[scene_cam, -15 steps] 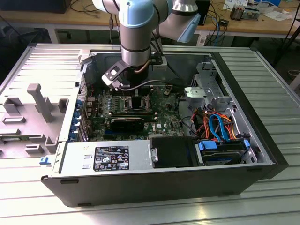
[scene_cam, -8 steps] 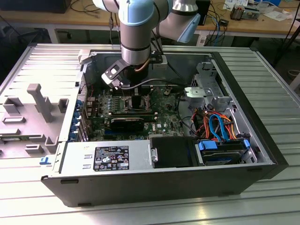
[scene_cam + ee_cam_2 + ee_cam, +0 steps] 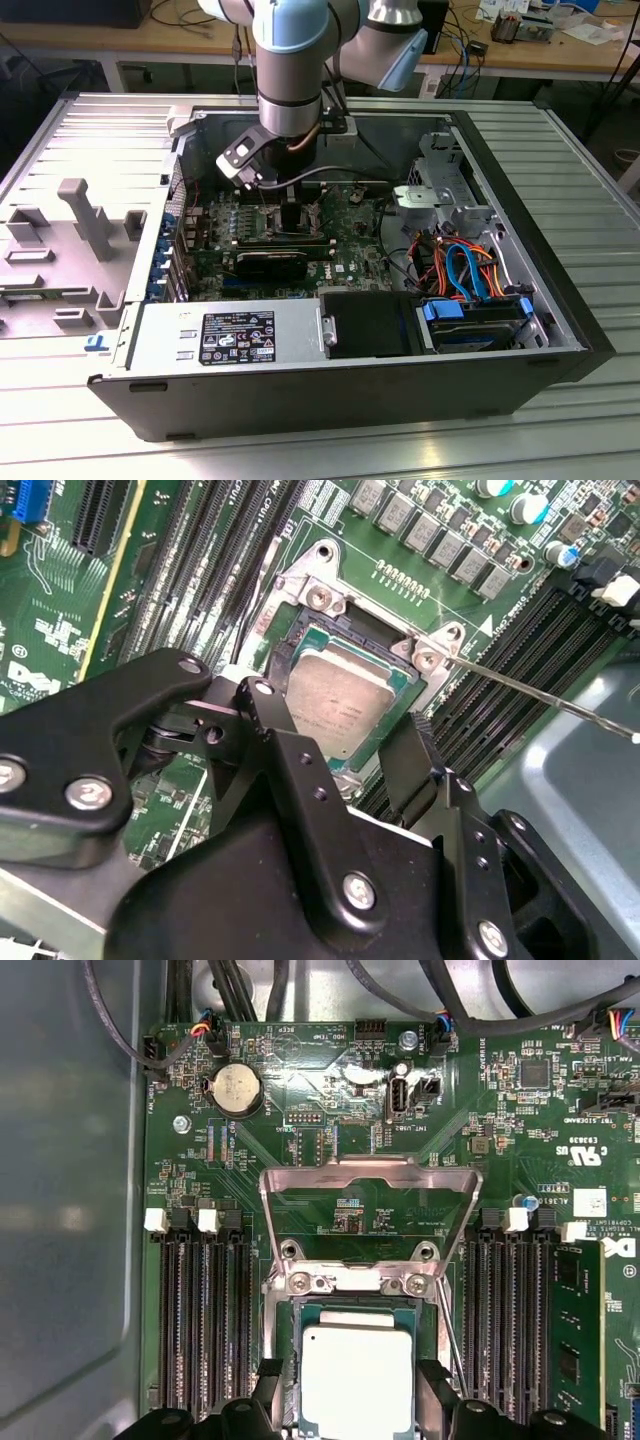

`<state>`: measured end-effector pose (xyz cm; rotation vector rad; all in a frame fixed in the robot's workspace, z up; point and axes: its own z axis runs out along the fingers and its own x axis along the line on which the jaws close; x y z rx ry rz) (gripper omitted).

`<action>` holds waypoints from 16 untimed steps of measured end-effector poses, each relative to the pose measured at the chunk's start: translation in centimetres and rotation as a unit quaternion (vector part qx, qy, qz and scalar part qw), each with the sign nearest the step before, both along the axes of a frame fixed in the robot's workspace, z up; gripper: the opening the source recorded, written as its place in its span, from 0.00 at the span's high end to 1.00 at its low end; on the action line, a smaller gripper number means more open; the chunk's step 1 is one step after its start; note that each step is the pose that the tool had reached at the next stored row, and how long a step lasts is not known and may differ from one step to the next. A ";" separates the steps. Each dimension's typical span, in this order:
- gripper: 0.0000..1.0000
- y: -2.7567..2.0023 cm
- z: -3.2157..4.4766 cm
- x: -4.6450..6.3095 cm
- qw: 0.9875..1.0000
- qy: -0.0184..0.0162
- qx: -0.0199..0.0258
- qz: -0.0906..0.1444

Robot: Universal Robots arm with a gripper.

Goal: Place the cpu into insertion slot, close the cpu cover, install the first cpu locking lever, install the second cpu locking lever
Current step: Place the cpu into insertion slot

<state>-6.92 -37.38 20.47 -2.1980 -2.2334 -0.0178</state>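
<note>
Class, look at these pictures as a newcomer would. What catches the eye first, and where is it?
In the exterior view, the pale blue robot arm reaching down into the open computer case stands out most. In the first wrist view, the silver-topped cpu lies in the insertion slot, with the black gripper right at it. The cpu cover stands open beyond.
</note>
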 end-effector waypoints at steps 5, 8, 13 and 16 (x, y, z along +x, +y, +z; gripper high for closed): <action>0.38 0.01 0.45 0.0 1.000 0.000 0.000 0.000; 0.38 -0.05 0.48 0.0 1.000 0.000 -0.005 0.000; 0.38 -0.06 0.47 0.0 1.000 0.000 -0.010 0.000; 0.38 -0.05 0.75 0.1 1.000 0.000 -0.011 0.000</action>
